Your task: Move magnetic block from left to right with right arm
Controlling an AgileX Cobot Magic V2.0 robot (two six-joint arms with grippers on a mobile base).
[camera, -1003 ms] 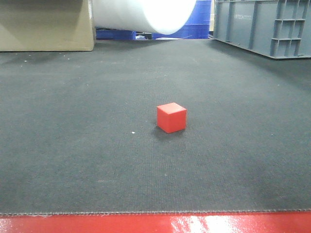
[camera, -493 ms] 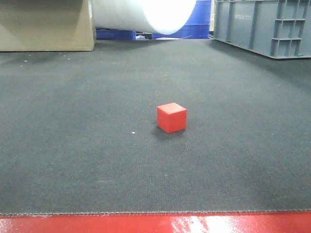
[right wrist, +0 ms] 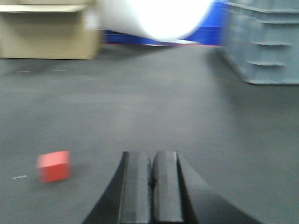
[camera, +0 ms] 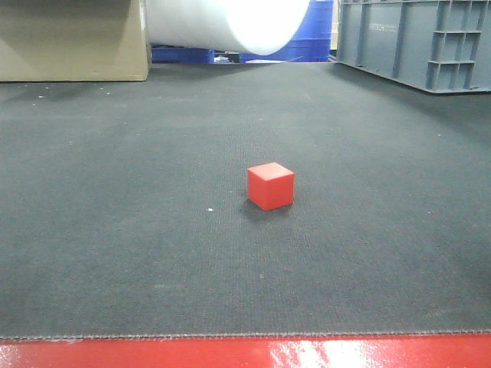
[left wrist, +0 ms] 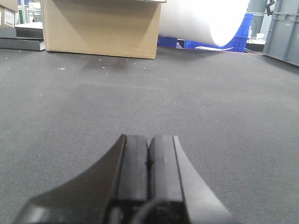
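The magnetic block [camera: 271,185], a small matte red cube, rests alone on the dark mat near the middle of the front view. In the blurred right wrist view the block [right wrist: 54,166] lies on the mat to the left of my right gripper [right wrist: 151,156], a clear gap away. The right gripper's pads are pressed together with nothing between them. My left gripper [left wrist: 148,140] is shut too, empty, well above bare mat, and the block does not show in its view. Neither gripper appears in the front view.
A cardboard box [camera: 73,38] stands at the back left, a white roll [camera: 230,23] behind the middle, and a grey crate [camera: 418,38] at the back right. A glossy red table rim [camera: 245,353] runs along the near edge.
The block has not moved in the front view, and no arm has entered it.
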